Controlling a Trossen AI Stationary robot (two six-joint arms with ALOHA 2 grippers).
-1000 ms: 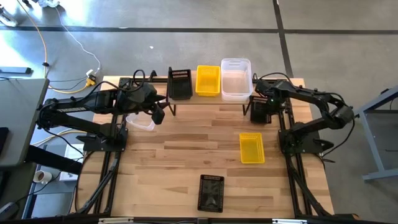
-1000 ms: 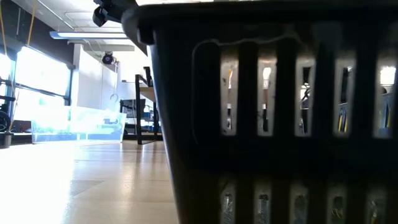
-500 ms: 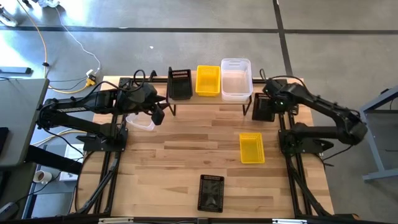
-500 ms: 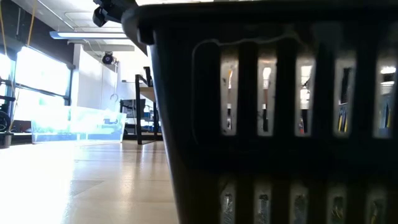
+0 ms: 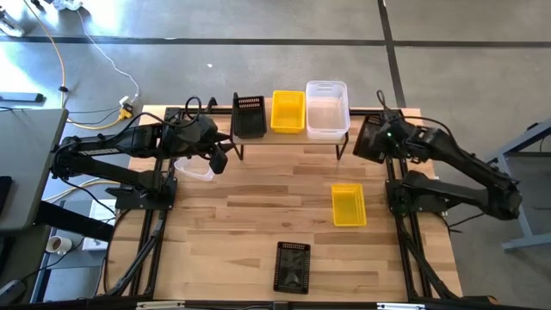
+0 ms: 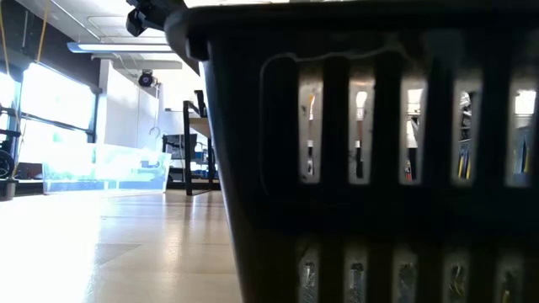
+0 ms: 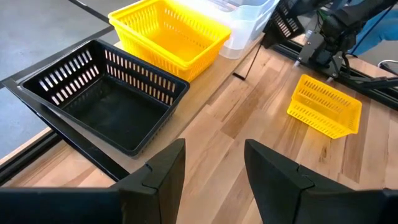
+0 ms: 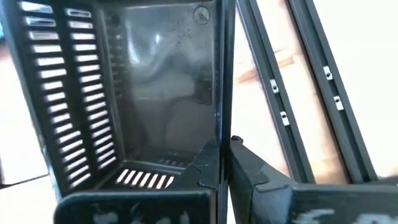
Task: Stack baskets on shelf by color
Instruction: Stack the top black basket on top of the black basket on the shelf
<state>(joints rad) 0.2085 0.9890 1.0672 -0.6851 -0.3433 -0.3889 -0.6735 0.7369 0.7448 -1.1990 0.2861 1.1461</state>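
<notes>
The shelf (image 5: pixel 293 133) at the far edge carries a black basket (image 5: pixel 249 114), a yellow basket (image 5: pixel 287 111) and a clear basket (image 5: pixel 327 109) side by side. My right gripper (image 5: pixel 385 138) is shut on another black basket (image 5: pixel 368 139), held just right of the shelf. My left gripper (image 7: pixel 214 168) is open and empty over the table, left of the shelf, beside a clear basket (image 5: pixel 196 170) resting on the tabletop. A yellow basket (image 5: pixel 348 205) and a third black basket (image 5: pixel 292 265) lie on the table. My right gripper pinches one side wall of the black basket at its rim (image 8: pixel 221 134), one finger inside the basket and one outside. The basket is tipped, its open side turned toward the wrist camera. Whether it is clear of the table does not show.
Black frame rails (image 5: pixel 405 232) run along the table's left and right sides. The black basket at the near edge fills most of the low view (image 6: pixel 370 168). Bare wood lies between the shelf and the loose yellow basket.
My right gripper has carried the black basket a little toward the far edge beside the shelf's right end, and the basket has tipped more. The right arm's elbow has swung toward the table's right. My left arm has kept still.
</notes>
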